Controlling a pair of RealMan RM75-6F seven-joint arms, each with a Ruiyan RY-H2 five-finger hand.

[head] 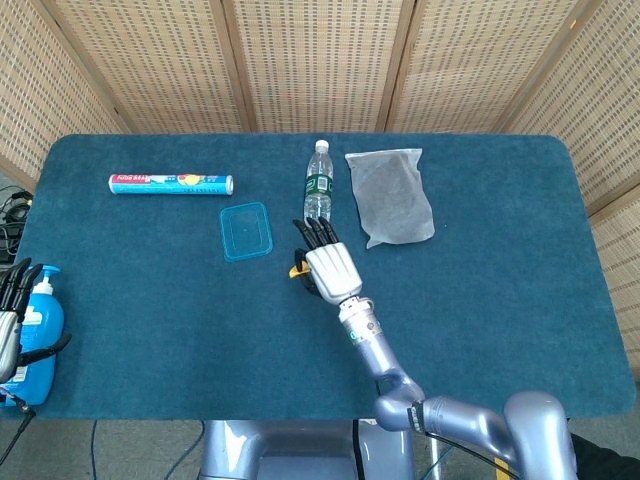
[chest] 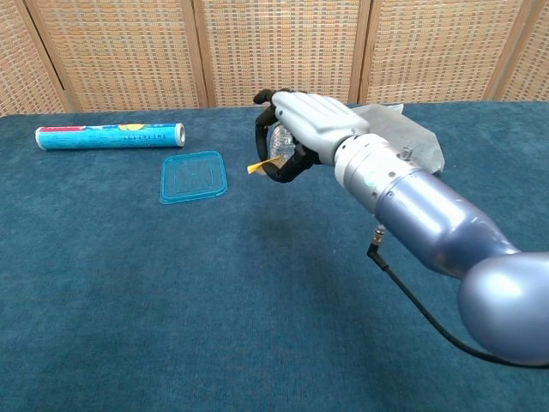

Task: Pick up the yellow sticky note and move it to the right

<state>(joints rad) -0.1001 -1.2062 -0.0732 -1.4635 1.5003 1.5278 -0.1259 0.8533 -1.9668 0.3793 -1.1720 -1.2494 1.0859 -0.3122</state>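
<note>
Now my right hand's fingers (chest: pixel 268 148) were curled in, pinching the yellow sticky note (chest: pixel 262 165) so that one corner poked out to the left. I held the right hand (chest: pixel 310 120) raised off the bench (chest: pixel 129 283), judging by the gap below it, so the note could travel clear of the water bottle (head: pixel 318 180) and grey bag (head: pixel 390 197) just beyond. My left hand (head: pixel 10 310) rested by the blue bottle (head: pixel 38 340) at the bench's edge; whether it gripped it, I couldn't tell.

No legible text on anything.
</note>
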